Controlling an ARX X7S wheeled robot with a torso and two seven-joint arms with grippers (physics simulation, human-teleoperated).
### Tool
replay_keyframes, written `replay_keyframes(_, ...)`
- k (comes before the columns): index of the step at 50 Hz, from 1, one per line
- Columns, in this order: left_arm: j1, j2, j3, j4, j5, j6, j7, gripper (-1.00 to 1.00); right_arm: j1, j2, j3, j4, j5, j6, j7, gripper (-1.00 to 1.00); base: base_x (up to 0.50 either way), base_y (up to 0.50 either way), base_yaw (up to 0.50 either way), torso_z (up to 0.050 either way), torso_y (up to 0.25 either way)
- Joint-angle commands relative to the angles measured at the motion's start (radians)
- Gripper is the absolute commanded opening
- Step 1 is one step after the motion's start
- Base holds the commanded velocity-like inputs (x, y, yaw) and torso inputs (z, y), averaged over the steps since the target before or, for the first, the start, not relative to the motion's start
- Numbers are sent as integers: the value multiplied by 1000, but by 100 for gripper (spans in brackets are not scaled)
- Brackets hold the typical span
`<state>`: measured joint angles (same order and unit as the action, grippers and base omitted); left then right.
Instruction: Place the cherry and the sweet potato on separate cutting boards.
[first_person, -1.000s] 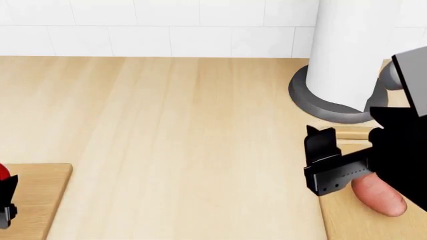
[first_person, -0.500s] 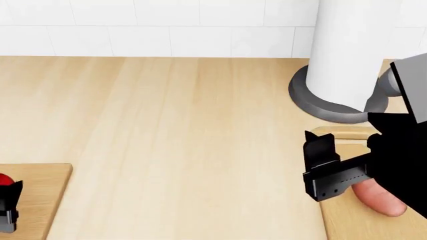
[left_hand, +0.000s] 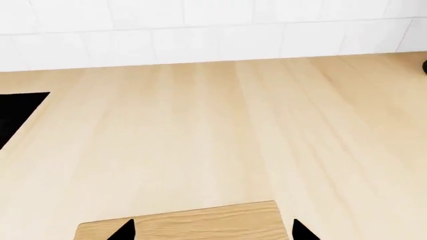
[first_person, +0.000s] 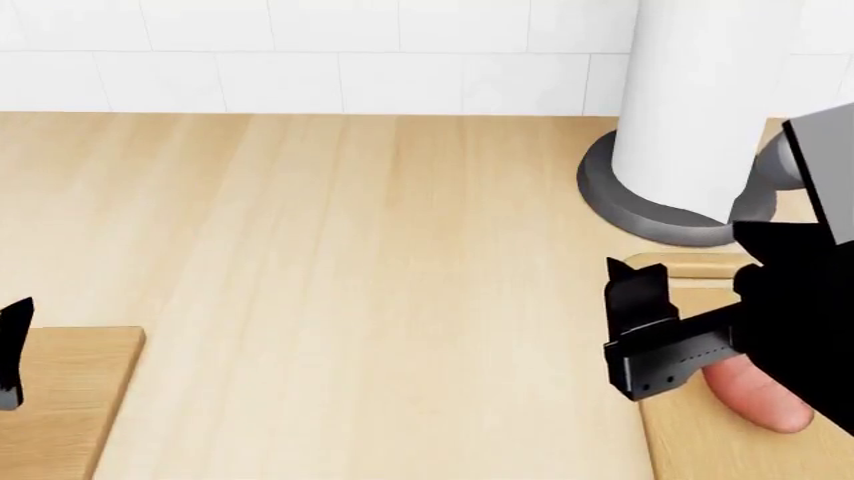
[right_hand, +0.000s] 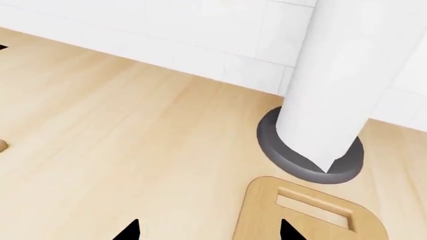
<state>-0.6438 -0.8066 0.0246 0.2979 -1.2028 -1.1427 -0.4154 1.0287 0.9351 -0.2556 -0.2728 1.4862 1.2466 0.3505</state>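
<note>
The right tool (first_person: 641, 335) hangs over the rounded cutting board (first_person: 707, 430) with its fingers apart, clamped on nothing; the sweet potato (first_person: 758, 392) lies on that board just beneath it, partly hidden by the arm. At 12 o'clock from the tool the board's slot handle (right_hand: 313, 206) ends just short of the grey base (right_hand: 310, 162) of the white paper-towel roll (first_person: 707, 90). The left tool (left_hand: 212, 231), only its tips showing, is spread wide above the square cutting board (first_person: 67, 395) at the head view's 8 o'clock. The cherry shows in no view. Between the boards the pale wood tabletop (first_person: 360, 270) runs bare to the white tiled wall (first_person: 307, 55) at 12 o'clock
</note>
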Motion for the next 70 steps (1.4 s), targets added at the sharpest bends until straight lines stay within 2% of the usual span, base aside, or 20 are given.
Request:
replay_keyframes(1,-97,15,-15,33,-66,-44,-69,100,1,1,7,-5,18,-8,11,100,0,0,0,0,0)
replay_keyframes(6,-137,18,-19,46,-106,-65,-87,100,4,-2,11,-6,30,-13,22,100,0,0,0,0,0)
replay_keyframes(10,-189,52,-21,42,-147,-72,-116,100,2,-10,27,-6,36,-35,32,100,0,0,0,0,0)
replay_keyframes(16,-253,88,2,18,-131,-56,-108,100,-57,-22,57,-46,-37,-126,-3,100,0,0,0,0,0)
replay_keyframes(21,-337,97,30,-10,-129,-75,-101,100,-32,-35,71,-50,-45,-147,14,100,0,0,0,0,0)
replay_keyframes(30,-427,85,14,-11,-228,-140,-179,100,0,-51,94,-83,-9,-158,83,100,0,0,0,0,0)
replay_keyframes(32,-441,110,21,-5,-238,-140,-217,100,11,-55,100,-85,2,-160,106,100,0,0,0,0,0)
replay_keyframes(40,-504,117,21,14,-295,-159,-267,100,55,-63,120,-88,14,-174,151,100,0,0,0,0,0)
replay_keyframes(49,-574,129,56,-5,-297,-175,-281,100,93,-70,107,-47,-31,-183,138,100,0,0,0,0,0)
replay_keyframes(52,-633,129,81,-41,-263,-178,-248,100,170,-97,69,10,-98,-184,101,100,0,0,0,0,0)
replay_keyframes(57,-661,146,119,-52,-161,-129,-204,100,194,-113,56,5,-144,-208,90,100,0,0,0,0,0)
replay_keyframes(70,-717,149,114,-53,-192,-138,-236,100,292,-130,50,31,-179,-219,90,100,0,0,0,0,0)
